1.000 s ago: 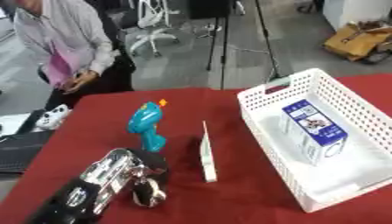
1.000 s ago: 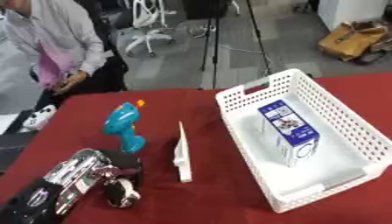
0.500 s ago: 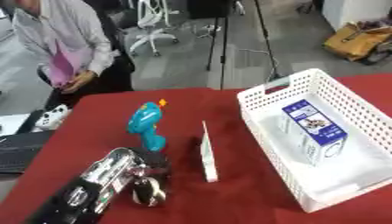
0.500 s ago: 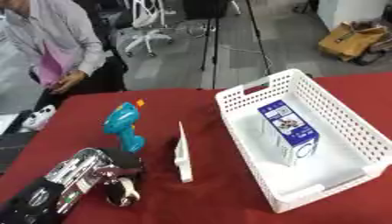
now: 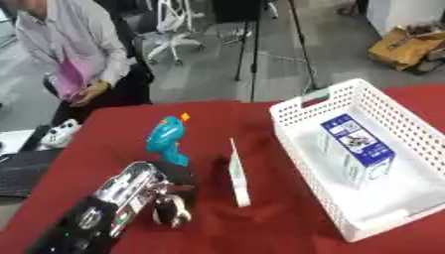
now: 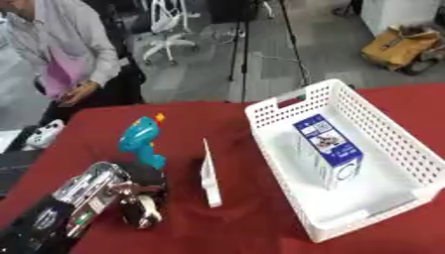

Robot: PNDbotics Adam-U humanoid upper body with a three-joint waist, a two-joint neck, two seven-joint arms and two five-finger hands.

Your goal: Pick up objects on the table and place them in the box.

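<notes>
A teal toy [image 5: 167, 139] with an orange tip stands upright on the red table [image 5: 113, 124], left of centre. My left hand [image 5: 175, 179] comes in from the lower left and sits just below the toy's handle, touching or nearly touching its base. A thin white flat piece [image 5: 236, 173] stands on edge between the toy and the box. The white lattice box [image 6: 278, 115] sits on the right with a blue and white carton [image 6: 327, 150] lying inside it. My right hand shows in neither view.
My left forearm [image 5: 96, 218], black and silver, covers the table's lower left corner. A dark keyboard-like object [image 5: 17, 173] and a small white thing [image 5: 57, 135] lie past the table's left edge. A person stands beyond the far left corner, holding something pink.
</notes>
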